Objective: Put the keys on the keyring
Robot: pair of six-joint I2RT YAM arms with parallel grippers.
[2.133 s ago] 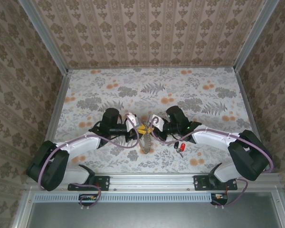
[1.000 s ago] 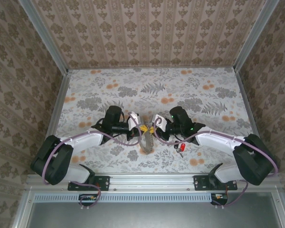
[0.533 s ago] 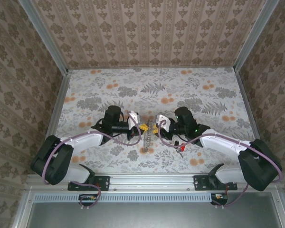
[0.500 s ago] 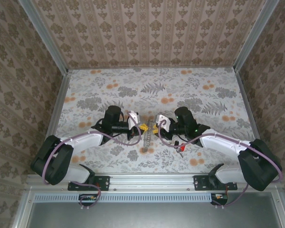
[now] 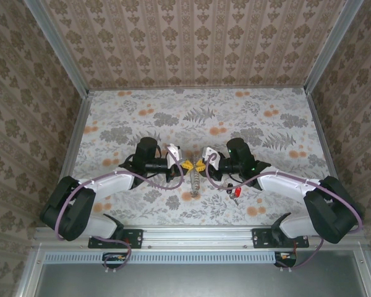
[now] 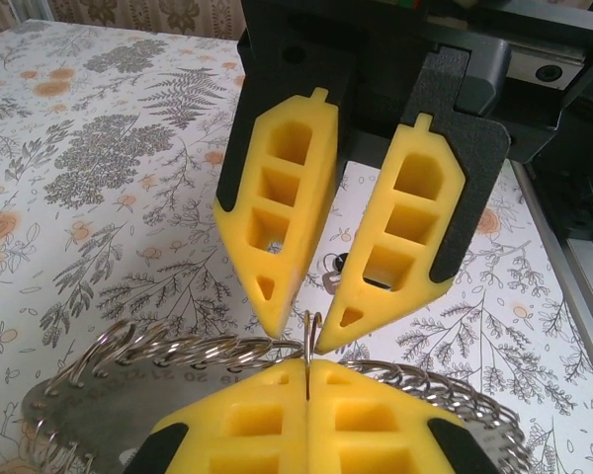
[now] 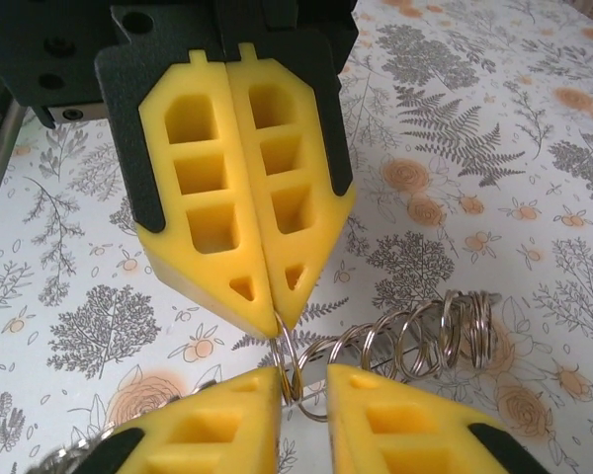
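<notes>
Keyring [image 5: 196,180] hangs between the two grippers over the table [image 5: 173,117], its silvery wire loops drooping toward the near edge. Left gripper [image 6: 306,363] is clamped tight, its yellow pads meeting on one thin loop of wire. Right gripper [image 7: 302,390] faces it tip to tip with a narrow gap between its pads. A loop passes through that gap, and I cannot tell whether either pad touches it. From above, the keys [image 5: 235,192] lie on the table just beside the right arm, apart from the keyring — red head plain, black one hard to make out. Both wrist views show the loops fanned out like a coil beside the fingertips.
</notes>
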